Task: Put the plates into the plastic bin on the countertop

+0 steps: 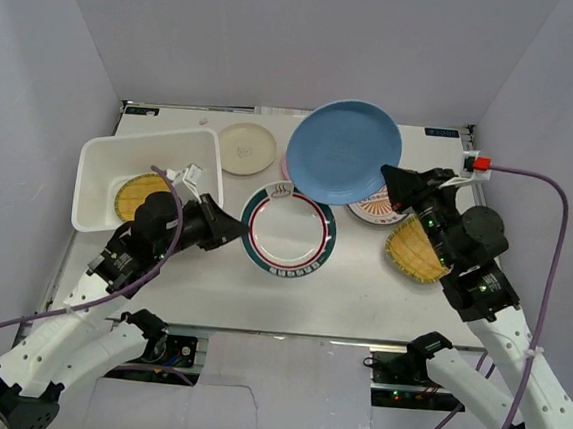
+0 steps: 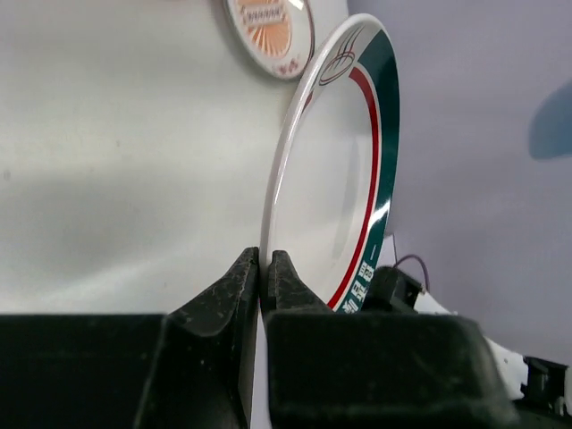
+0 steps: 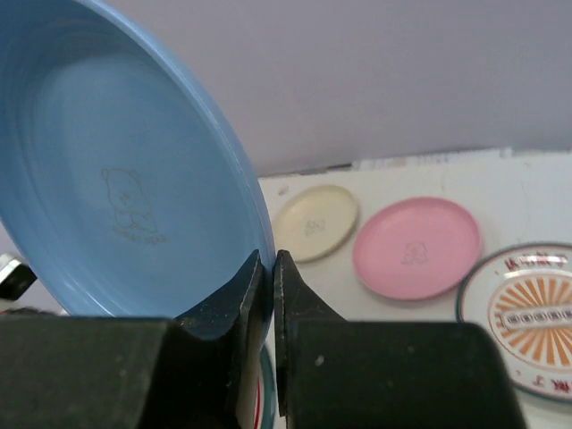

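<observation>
Pinching the near rim of the green-and-red-rimmed plate (image 2: 332,179), the left gripper (image 2: 265,261) is seen with its jaws drawn almost together, only the thickness of the rim between them. From those fingers the plate extends away to the right, toward the middle of the countertop (image 1: 360,291). The plastic bin (image 1: 96,153) lies on the opposite side, to the left behind the wrist and just beside the left arm. This plate is lifted clear of the surface.

The right gripper (image 3: 271,261) is likewise closed narrowly on the rim of the blue plate (image 3: 125,179), which is held raised and tilted above the pink plate (image 3: 416,248) and near the cream plate (image 1: 246,148). The bin is well apart from it, beyond the other held plate.

The left arm is judged the nearer, so a leftward carry of its plate over the bin's right wall is what the coming move would call for. One yellow woven plate (image 1: 138,194) is already lying in the bin. A second woven plate (image 1: 416,251) and the orange-patterned plate (image 1: 372,210) are on the right.
</observation>
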Controlling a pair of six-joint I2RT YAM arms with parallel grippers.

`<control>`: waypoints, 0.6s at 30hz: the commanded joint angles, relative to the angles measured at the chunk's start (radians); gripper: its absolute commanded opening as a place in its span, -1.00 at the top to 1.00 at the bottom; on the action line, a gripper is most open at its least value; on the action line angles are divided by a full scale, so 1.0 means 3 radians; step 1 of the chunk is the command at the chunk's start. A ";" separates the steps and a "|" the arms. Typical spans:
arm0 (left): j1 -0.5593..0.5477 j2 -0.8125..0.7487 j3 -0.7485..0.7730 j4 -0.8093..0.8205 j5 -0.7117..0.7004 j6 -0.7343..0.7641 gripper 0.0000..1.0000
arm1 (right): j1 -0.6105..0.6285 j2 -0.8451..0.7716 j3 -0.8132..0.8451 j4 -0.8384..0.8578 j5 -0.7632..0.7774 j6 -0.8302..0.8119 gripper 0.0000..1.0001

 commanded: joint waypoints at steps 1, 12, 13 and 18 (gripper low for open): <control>-0.0006 0.0189 0.0409 0.0213 -0.0496 0.0330 1.00 | 0.0001 0.0087 0.0580 -0.0205 -0.0455 -0.0219 0.84; 0.1777 0.0583 0.0758 0.0223 -0.0749 0.0679 1.00 | 0.0159 0.0992 0.1091 0.0101 -0.1009 0.0016 0.85; 0.1941 0.0588 0.0717 0.0243 -0.0657 0.0658 1.00 | 0.0256 0.1155 0.1133 0.0106 -0.0994 -0.0009 0.84; 0.2505 0.0655 0.0497 0.0275 -0.0675 0.0536 1.00 | 0.0563 0.1702 0.1520 0.0132 -0.0851 -0.0081 0.85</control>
